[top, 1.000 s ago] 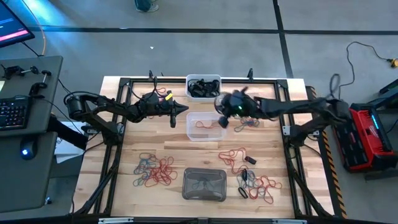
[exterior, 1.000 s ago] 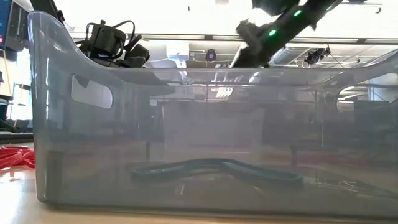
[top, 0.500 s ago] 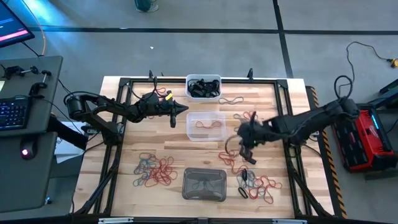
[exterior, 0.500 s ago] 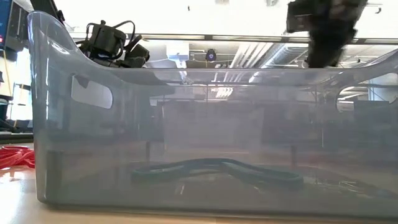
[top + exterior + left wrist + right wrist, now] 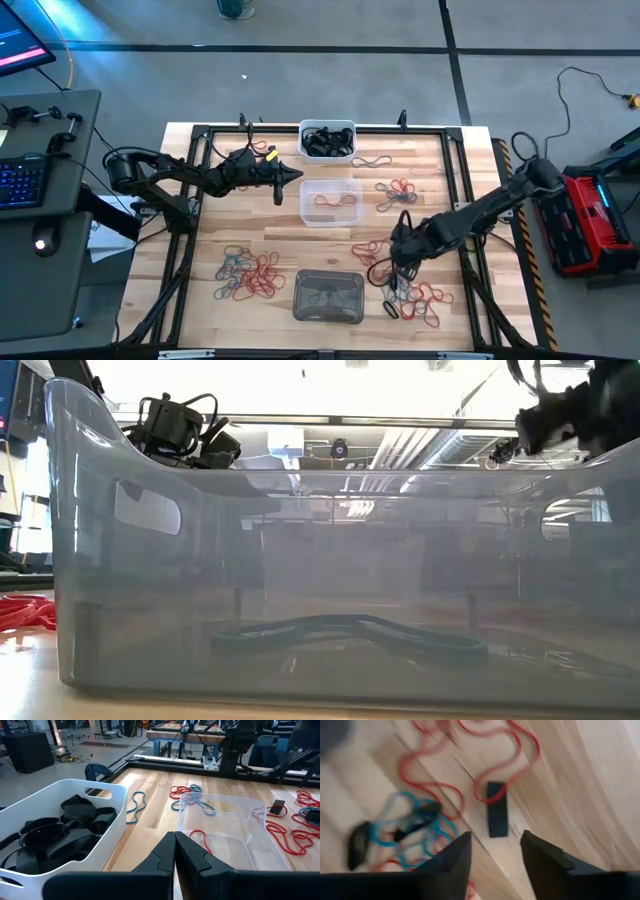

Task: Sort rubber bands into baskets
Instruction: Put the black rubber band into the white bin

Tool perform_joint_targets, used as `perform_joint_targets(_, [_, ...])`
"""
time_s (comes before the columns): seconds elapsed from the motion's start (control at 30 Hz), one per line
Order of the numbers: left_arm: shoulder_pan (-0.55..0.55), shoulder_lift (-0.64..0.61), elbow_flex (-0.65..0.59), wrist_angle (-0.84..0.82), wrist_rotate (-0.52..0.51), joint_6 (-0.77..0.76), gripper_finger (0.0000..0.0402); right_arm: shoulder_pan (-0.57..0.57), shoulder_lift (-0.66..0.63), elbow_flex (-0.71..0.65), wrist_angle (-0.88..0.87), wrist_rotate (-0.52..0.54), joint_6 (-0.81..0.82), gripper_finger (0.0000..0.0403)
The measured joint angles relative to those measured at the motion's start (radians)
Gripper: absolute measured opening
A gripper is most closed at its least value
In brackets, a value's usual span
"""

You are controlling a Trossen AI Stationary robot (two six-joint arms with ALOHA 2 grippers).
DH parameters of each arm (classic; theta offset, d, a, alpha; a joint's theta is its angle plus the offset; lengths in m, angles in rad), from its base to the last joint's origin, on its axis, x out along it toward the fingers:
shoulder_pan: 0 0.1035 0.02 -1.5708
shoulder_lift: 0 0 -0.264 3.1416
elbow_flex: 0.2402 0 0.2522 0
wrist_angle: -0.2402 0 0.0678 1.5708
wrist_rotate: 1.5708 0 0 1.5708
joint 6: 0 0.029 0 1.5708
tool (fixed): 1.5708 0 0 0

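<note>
Three baskets stand in a line down the table's middle. The white basket (image 5: pixel 327 139), at the far end, holds black rubber bands. The clear basket (image 5: pixel 331 202) holds a red band (image 5: pixel 200 838). The grey basket (image 5: pixel 328 297), at the near end, holds a teal band (image 5: pixel 340 630). My left gripper (image 5: pixel 295 177) hangs shut just left of the clear basket, holding nothing. My right gripper (image 5: pixel 400 256) points down, open, over loose red, teal and black bands (image 5: pixel 410 292) at the right near side. A short black band (image 5: pixel 497 815) lies on the wood just ahead of its fingers.
More loose bands lie in a pile at the left near side (image 5: pixel 248 273), in a cluster right of the clear basket (image 5: pixel 395 192), and singly near the white basket (image 5: pixel 372 160). A black metal frame (image 5: pixel 462 200) edges the wooden table.
My right gripper has swung from the clear basket's right edge toward the table's near edge and right, sinking a little and tipping until it points down over the right near bands. My left arm has kept still.
</note>
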Motion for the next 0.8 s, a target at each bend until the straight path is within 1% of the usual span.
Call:
perform_joint_targets(0.1, [0.0,0.0,0.0,0.0,0.0,-0.004,0.0,0.006,0.057,0.0,-0.015,-0.013,-0.007,0.0202])
perform_joint_targets(0.23, [0.0,0.0,0.0,0.0,0.001,-0.033,0.0,-0.01,0.118,0.0,-0.006,-0.038,-0.031,0.0215])
perform_joint_targets(0.47, [0.0,0.0,0.0,0.001,0.007,-0.033,0.0,-0.025,0.153,-0.013,0.034,-0.044,-0.069,0.0215])
perform_joint_targets(0.53, [0.0,0.0,0.0,0.001,0.009,-0.033,0.0,-0.025,0.151,-0.054,0.089,-0.056,-0.071,0.0215])
perform_joint_targets(0.67, [0.0,0.0,0.0,0.001,0.01,-0.031,0.0,-0.029,0.15,-0.149,0.199,-0.135,-0.063,0.0214])
perform_joint_targets(0.73, [0.0,0.0,0.0,0.0,0.011,-0.033,0.0,-0.03,0.145,-0.166,0.22,-0.144,-0.055,0.0206])
perform_joint_targets(0.8, [0.0,0.0,0.0,0.0,0.012,-0.034,0.0,-0.029,0.146,-0.162,0.212,-0.145,-0.066,0.0184])
